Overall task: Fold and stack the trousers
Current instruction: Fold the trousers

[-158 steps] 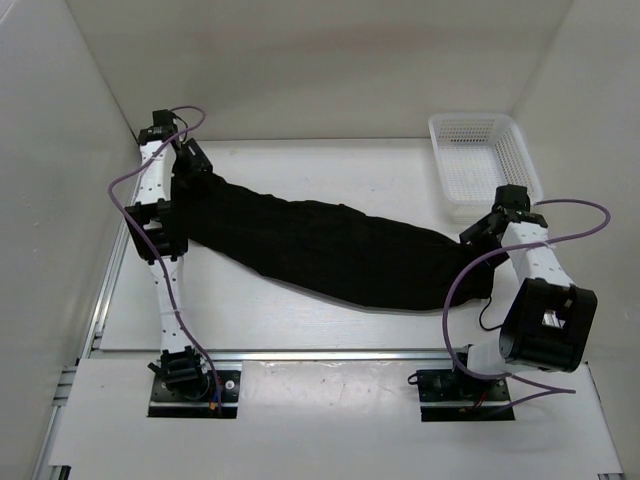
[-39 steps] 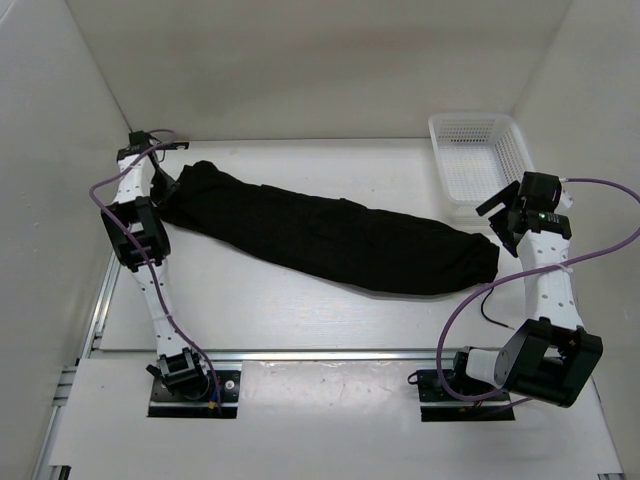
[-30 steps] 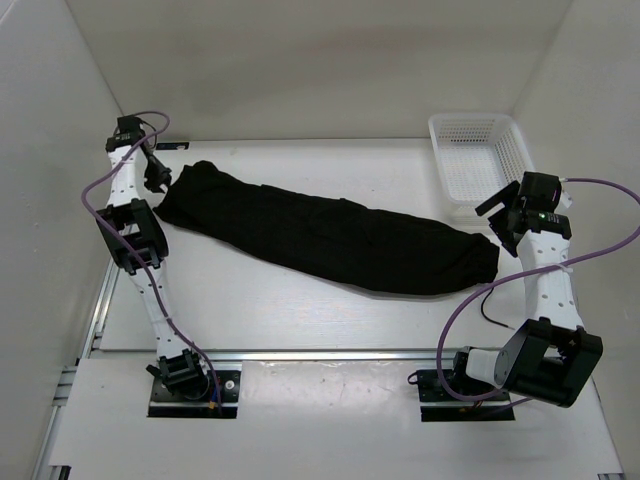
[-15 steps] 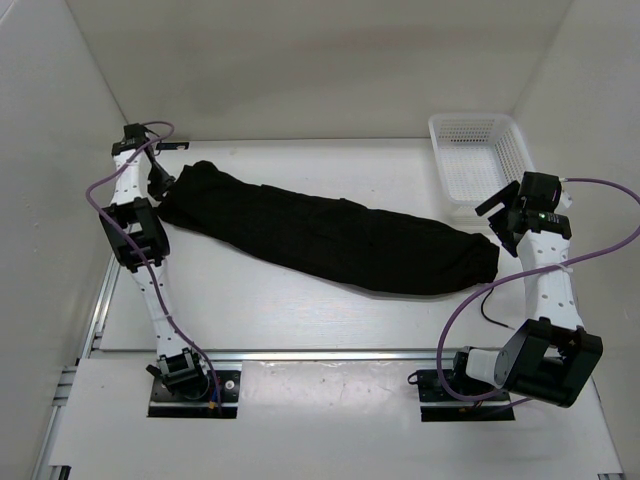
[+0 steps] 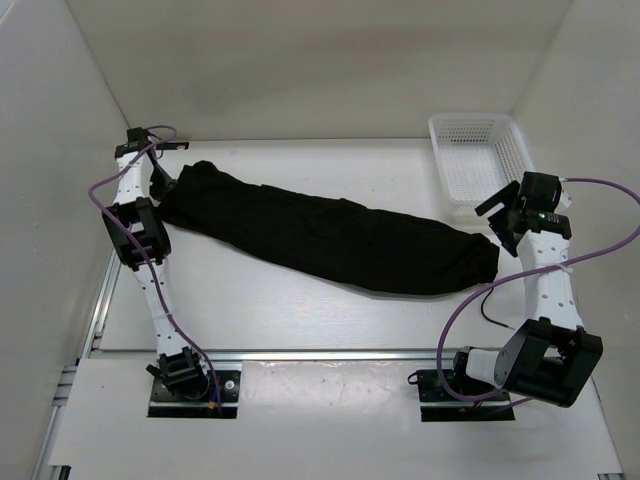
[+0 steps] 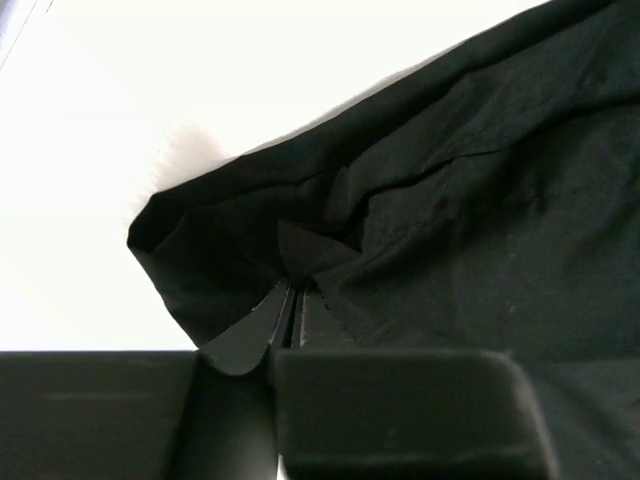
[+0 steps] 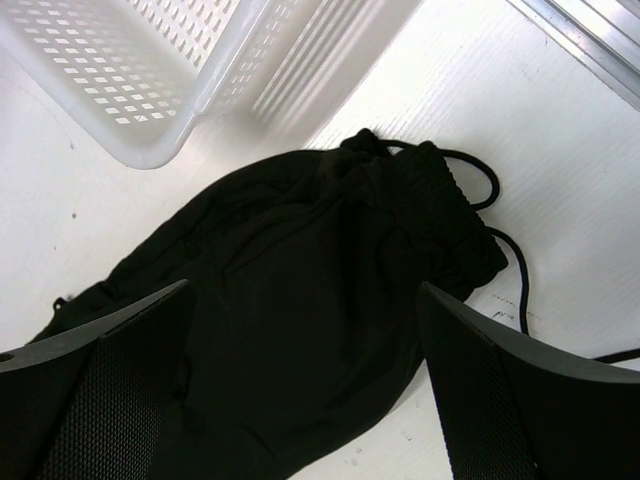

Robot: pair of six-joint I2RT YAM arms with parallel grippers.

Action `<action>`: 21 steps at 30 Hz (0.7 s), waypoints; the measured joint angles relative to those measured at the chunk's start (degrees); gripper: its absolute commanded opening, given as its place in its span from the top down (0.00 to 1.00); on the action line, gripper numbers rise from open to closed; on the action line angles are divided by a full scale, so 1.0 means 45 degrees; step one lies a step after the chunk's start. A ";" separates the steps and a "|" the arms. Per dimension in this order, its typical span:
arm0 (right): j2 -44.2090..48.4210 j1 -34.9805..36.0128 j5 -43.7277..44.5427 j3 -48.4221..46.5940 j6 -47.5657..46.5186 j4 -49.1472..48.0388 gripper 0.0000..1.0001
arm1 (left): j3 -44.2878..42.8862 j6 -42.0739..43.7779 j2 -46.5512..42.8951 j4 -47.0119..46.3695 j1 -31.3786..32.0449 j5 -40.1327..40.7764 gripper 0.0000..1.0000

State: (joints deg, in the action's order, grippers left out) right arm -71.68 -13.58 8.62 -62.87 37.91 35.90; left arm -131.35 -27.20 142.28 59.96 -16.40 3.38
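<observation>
Your left pincer (image 6: 292, 302) pinches shut on a pucker of the trousers (image 6: 470, 200) at their upper-left end in the top view. Your right pincer (image 7: 302, 290) gapes wide above the drawstring end, just below the basket (image 7: 160, 150). The trousers stretch diagonally across the surface (image 5: 300, 315).

White mesh basket (image 5: 482, 152) at far right corner of the surface (image 5: 300, 310), upright, long side running front to back. In the right wrist view, near corner of the basket (image 7: 150, 60) seen close, lattice of small holes in wall and floor, resting on the white surface (image 7: 520, 140). Plain white walls on three sides: back (image 5: 320, 70), left (image 5: 50, 200), right (image 5: 600, 120). Aluminium rail (image 5: 330, 355) along near edge of the surface, another rail (image 5: 100, 300) down the left edge. White board (image 5: 330, 420) in front of the near rail.
</observation>
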 measured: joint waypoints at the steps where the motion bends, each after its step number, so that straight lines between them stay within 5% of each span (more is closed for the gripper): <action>1: 0.0000 0.0000 -0.0024 0.0000 0.0000 0.0005 0.05 | 0.0000 0.0068 0.0034 0.0024 0.0010 -0.0010 0.90; 14: 0.0185 0.0000 -0.0588 0.0214 -0.0005 -0.0005 0.06 | 0.0024 0.0287 -0.0233 0.0000 0.0248 0.0126 0.90; 21: 0.0194 0.0000 -0.0627 0.0214 0.0000 -0.0005 0.06 | 0.0471 0.0233 -0.1928 -0.0005 0.0301 0.0228 0.90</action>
State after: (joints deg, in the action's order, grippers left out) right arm -70.81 -13.58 5.80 -61.91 37.91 35.88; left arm -129.23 -26.15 133.60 59.94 -15.05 4.40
